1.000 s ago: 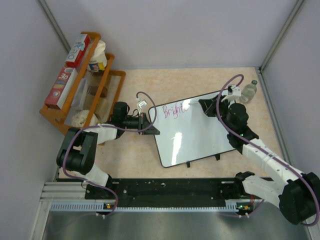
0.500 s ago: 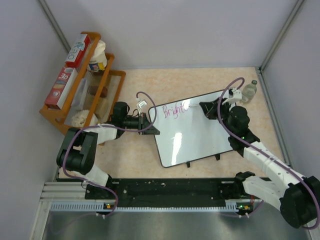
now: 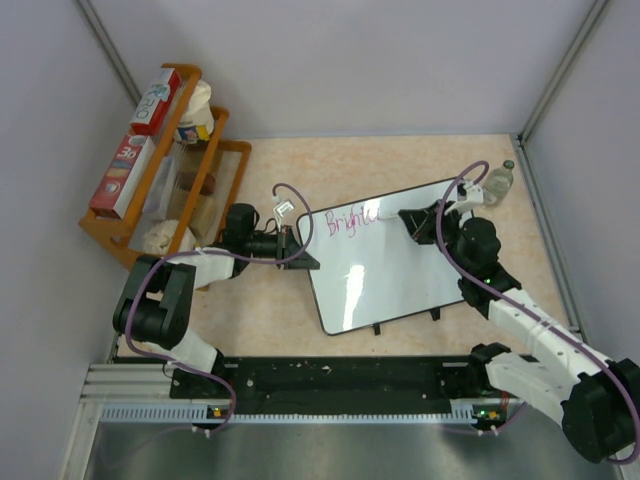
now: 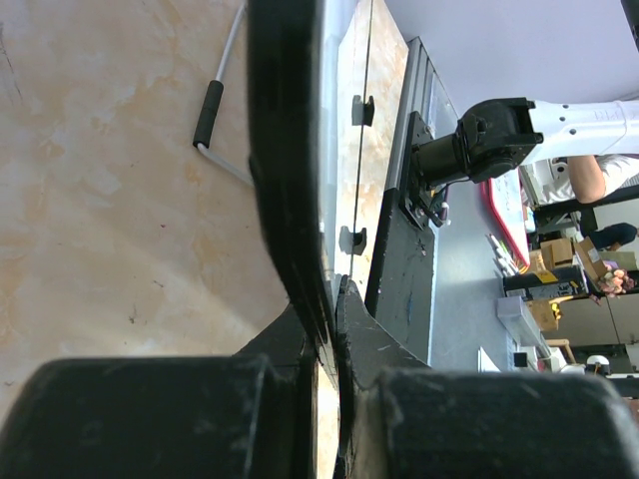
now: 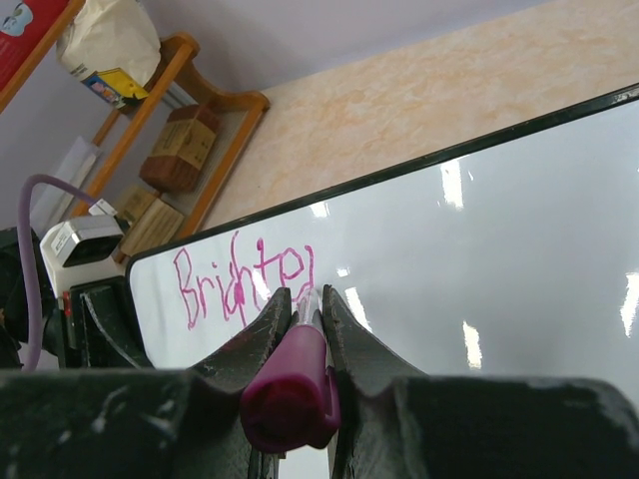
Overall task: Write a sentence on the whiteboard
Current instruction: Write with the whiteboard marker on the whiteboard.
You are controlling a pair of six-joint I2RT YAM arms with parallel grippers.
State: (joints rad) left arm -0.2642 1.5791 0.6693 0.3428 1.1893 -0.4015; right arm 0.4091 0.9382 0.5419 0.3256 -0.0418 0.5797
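right gripper (image 3: 408, 218) edged right, sentence (image 5: 240, 284) now reads "brighte"; jaws clamped on marker (image 5: 290, 384) — mid first word; left gripper (image 3: 297, 245) pinches whiteboard (image 3: 385, 270) edge; next — "r", steady tip contact

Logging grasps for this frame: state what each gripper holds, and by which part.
Left gripper clamps the whiteboard by its black-framed edge. Right gripper pinches a magenta marker by its barrel.

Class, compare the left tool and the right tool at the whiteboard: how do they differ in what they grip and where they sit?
The left tool clamps the whiteboard by one short edge; the right tool pinches a magenta marker. The left tool sits beside the board; the right tool is over its top part, at the end of the pink writing. Both are shut.
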